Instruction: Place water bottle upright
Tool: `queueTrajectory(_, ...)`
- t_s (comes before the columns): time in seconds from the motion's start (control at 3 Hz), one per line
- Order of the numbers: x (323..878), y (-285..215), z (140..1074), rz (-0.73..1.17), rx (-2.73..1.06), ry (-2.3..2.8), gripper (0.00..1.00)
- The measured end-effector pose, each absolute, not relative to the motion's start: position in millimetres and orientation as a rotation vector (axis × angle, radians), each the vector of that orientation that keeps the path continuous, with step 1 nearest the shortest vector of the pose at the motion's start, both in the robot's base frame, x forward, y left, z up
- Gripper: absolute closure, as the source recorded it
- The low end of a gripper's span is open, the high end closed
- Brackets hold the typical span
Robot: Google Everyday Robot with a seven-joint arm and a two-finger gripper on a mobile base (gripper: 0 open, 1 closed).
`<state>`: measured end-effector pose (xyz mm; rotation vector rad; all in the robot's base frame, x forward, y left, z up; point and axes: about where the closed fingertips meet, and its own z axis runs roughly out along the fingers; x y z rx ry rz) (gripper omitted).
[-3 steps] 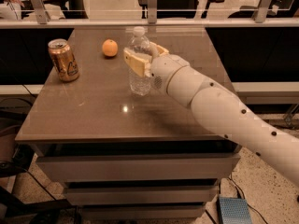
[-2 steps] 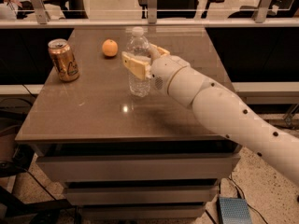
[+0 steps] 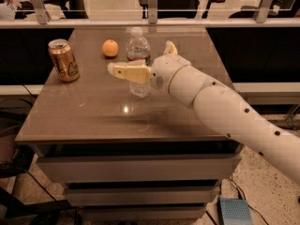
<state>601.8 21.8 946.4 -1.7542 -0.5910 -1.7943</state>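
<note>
The water bottle [image 3: 138, 43] is clear ribbed plastic with a white cap and a narrow label band. It stands upright on the brown table [image 3: 93, 111], near the middle and toward the back. My gripper [image 3: 140, 56] is open around it. One cream finger [image 3: 129, 72] crosses in front of the bottle's lower half. The other fingertip [image 3: 170, 46] sticks up to the right of the bottle, apart from it. My white arm [image 3: 225, 111] reaches in from the lower right.
A gold drink can [image 3: 63, 60] stands at the table's left side. An orange [image 3: 110, 48] lies at the back, left of the bottle. A glass railing [image 3: 150, 3] runs behind the table. Drawers [image 3: 131, 168] sit under the tabletop.
The fingers have spread apart and let go of the bottle. The bottle stays upright on the table in about the same place.
</note>
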Motion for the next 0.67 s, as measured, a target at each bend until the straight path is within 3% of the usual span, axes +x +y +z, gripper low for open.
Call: queueTrajectory(0.67, 605.7, -8.9, 918.7, -1.738, -1.857, -0.527, 0.0)
